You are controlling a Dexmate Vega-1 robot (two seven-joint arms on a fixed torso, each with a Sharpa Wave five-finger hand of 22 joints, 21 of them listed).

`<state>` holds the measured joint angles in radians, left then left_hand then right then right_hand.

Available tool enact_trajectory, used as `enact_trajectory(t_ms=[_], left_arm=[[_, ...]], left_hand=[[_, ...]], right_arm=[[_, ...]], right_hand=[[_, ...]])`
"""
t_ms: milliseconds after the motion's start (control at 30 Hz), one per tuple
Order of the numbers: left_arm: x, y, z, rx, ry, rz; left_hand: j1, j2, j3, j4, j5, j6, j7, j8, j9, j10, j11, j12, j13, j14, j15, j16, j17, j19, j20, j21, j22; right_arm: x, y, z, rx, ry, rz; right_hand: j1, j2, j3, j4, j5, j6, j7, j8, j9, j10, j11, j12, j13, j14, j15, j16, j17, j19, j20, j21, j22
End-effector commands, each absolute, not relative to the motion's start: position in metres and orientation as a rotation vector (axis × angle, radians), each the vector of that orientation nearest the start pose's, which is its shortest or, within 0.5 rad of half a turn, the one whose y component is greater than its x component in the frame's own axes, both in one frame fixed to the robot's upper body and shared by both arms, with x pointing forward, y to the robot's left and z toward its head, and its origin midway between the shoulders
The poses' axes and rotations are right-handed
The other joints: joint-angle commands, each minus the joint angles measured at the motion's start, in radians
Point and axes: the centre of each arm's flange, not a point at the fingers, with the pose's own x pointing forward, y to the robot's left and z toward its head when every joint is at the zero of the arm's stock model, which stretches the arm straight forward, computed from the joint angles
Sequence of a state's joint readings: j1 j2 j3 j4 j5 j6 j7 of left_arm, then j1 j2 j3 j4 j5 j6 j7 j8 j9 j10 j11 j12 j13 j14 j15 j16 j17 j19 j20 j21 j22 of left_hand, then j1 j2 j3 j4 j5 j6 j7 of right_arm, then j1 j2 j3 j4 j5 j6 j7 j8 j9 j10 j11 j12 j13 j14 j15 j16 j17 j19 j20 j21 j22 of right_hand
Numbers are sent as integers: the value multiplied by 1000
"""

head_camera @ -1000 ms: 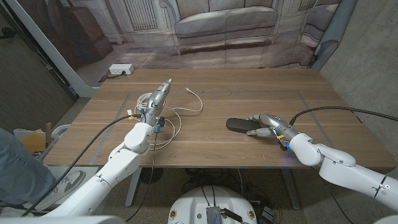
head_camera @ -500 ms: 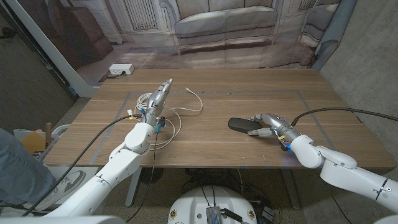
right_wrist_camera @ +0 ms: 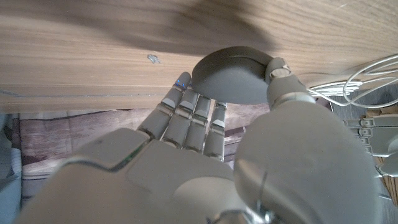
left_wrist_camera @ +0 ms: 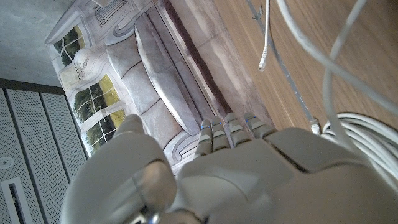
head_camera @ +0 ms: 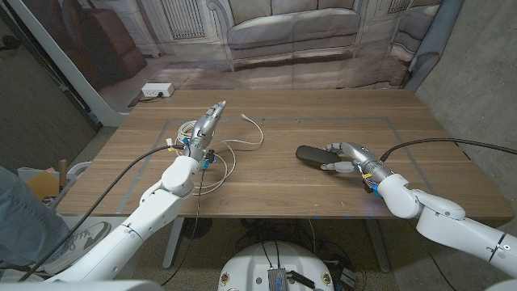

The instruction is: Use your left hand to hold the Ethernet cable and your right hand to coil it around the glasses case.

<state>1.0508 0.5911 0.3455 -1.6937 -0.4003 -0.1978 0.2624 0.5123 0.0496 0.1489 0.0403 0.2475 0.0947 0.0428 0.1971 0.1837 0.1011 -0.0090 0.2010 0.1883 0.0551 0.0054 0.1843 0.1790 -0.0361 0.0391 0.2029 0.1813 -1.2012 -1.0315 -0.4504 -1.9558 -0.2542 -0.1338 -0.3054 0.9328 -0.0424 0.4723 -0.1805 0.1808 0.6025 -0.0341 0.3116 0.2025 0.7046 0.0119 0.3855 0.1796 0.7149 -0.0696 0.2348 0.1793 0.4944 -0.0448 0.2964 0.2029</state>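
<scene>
white Ethernet cable point(head_camera: 229, 153), dark grey glasses case point(head_camera: 312, 154), brown wood-grain table point(head_camera: 275, 182)

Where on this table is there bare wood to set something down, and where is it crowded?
Free: the middle strip between the Ethernet cable and the glasses case, and the far right corner of the table. Crowded: around the left hand above the loose loops; the right hand grips the case.

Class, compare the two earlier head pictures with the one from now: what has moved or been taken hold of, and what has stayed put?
The right hand has closed round the end of the dark glasses case, thumb on one side and fingers on the other, and has lifted it a little off the table. The left hand stays extended over the loose white Ethernet cable, which lies as before on the wooden table.
</scene>
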Motion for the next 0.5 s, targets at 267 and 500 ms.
enact_trajectory(t_ms=[267,500], left_arm=[[572,256,13,509,-674,25],[570,259,35,695,-694,88]], left_hand=[[72,11,22,-43,-6,53,-18,19,6,56,-11,18,3,44,-19,15,0,22,0,10,3],[94,21,32,-54,-8,69,-22,22,6,75,-19,21,3,58,-25,16,0,37,-8,15,4]], right_arm=[[529,-265,-75,-1123,-648,20],[530,-256,-64,-1107,-671,37]], right_hand=[[85,91,17,19,-3,108,-105,-2,5,184,-196,-11,3,-2,-146,-7,7,1,-107,5,4],[90,95,16,19,-3,112,-106,-2,5,185,-196,-13,3,-1,-148,-7,8,1,-107,5,4]])
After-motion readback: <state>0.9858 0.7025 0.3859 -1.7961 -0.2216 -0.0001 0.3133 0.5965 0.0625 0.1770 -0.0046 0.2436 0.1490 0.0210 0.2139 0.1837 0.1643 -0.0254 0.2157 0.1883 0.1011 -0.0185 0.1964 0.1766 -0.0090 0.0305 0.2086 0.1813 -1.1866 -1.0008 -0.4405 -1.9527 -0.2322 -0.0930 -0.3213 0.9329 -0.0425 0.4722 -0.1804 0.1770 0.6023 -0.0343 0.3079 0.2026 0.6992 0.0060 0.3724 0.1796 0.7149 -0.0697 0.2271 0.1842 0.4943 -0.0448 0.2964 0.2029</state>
